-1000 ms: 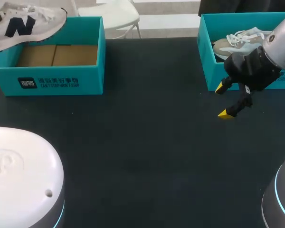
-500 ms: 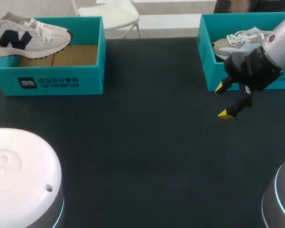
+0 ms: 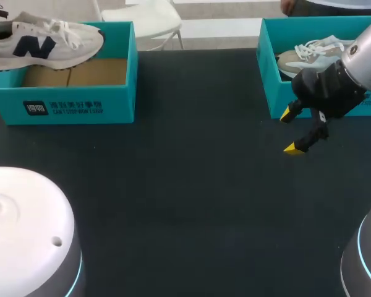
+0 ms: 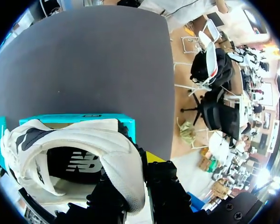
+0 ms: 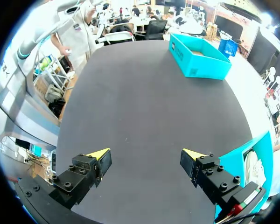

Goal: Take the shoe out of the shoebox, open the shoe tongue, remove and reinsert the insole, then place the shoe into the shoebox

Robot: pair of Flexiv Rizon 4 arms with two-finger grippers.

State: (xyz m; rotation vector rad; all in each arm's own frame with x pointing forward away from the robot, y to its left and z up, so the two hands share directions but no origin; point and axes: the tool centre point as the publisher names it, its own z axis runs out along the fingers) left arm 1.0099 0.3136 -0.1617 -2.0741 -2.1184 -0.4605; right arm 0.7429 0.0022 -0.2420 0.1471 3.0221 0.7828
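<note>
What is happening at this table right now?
The left claw holds a white shoe by its heel over the left box. The right claw hangs open above the table, in front of the right box, where a second shoe lies.

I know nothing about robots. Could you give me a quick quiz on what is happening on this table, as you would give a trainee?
1. True or false: the right hand is open and holds nothing.
2. What does the left hand grip? A) the white shoe B) a box lid C) a loose insole
3. Fill in: the second shoe lies inside the shoebox on the robot's ___ side.

Key: 1 true; 2 A; 3 right.
</note>
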